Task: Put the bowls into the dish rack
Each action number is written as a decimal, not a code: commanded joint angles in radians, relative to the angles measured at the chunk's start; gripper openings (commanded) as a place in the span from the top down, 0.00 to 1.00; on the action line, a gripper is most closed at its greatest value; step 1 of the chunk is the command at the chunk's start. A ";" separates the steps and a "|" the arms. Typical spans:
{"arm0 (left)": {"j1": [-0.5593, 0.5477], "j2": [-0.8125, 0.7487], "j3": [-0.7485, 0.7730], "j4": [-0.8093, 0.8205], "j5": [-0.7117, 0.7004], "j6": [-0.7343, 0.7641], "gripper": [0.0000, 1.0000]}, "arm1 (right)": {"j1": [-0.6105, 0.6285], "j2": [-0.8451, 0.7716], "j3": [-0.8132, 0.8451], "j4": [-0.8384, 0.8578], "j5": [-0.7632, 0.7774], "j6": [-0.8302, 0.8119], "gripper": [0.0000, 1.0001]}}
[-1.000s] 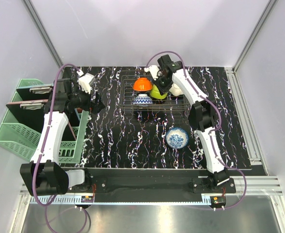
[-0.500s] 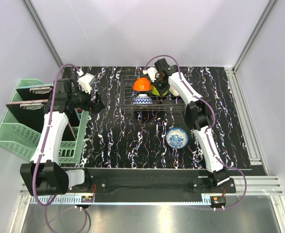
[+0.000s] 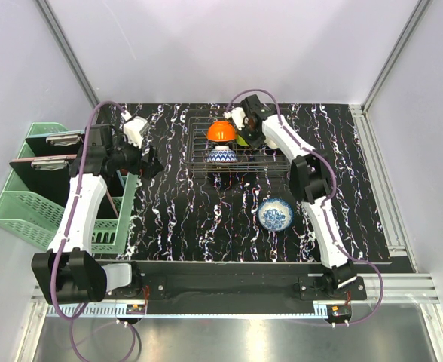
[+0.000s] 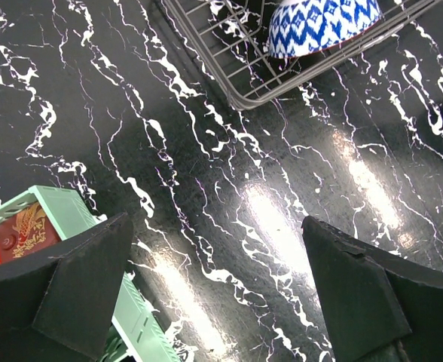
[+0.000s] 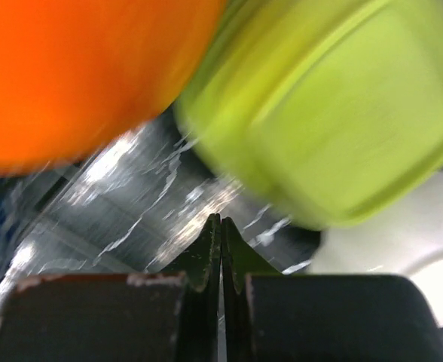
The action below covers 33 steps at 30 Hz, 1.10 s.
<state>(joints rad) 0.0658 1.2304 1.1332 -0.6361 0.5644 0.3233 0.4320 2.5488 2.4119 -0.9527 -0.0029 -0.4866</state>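
In the overhead view, the dish rack (image 3: pixel 276 160) sits at the upper centre of the black marbled bench (image 3: pixel 184 219). An orange bowl (image 3: pixel 221 130) lies upside down at its back left. A blue zigzag bowl (image 3: pixel 222 156) lies just in front of it. A sliver of a lime-green bowl (image 3: pixel 241 140) shows beside the orange one. The right gripper (image 3: pixel 245 136) hangs over the gap between those two, its jaws hidden from this angle. A blue-and-white bowl (image 3: pixel 275 214) stands upright on the bench, below and right of the rack. The left gripper (image 3: pixel 148 161) hovers at centre left, beside a mint-green basket (image 3: pixel 25 204).

In the left wrist view, the left gripper (image 4: pixel 215 226) stands spread wide, holding nothing above bare bench. The rack's corner (image 4: pixel 236 98) and the zigzag bowl (image 4: pixel 323 26) show at the upper right. The basket (image 4: pixel 63 211) is at the lower left.

The right wrist view is blurred. The right gripper (image 5: pixel 220 241) is pressed closed on nothing. The orange bowl (image 5: pixel 78 75) fills the upper left, the lime-green bowl (image 5: pixel 334 113) the upper right. A white bowl (image 5: pixel 387 241) is at the lower right.
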 commanded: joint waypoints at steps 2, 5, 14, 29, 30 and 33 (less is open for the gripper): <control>0.005 -0.043 -0.013 0.026 0.045 0.057 0.01 | 0.007 -0.283 -0.175 0.023 -0.141 0.028 0.95; 0.005 -0.051 -0.009 0.021 0.084 0.077 0.01 | 0.005 -0.396 -0.255 0.023 -0.189 0.031 0.76; -0.269 -0.031 -0.009 0.003 0.008 0.154 0.01 | -0.055 -0.686 -0.493 0.032 -0.221 0.034 0.00; -0.797 0.521 0.371 -0.002 -0.144 -0.131 0.01 | -0.427 -1.179 -1.000 0.120 -0.270 0.077 0.00; -0.805 0.576 0.413 -0.002 -0.132 -0.160 0.01 | -0.494 -1.200 -1.039 0.121 -0.275 0.077 0.00; -0.843 0.661 0.477 -0.002 -0.126 -0.196 0.01 | -0.576 -1.286 -1.127 0.140 -0.290 0.094 0.00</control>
<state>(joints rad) -0.7506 1.8118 1.5112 -0.6544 0.4244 0.2287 -0.0486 1.3743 1.3682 -0.8680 -0.2581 -0.4122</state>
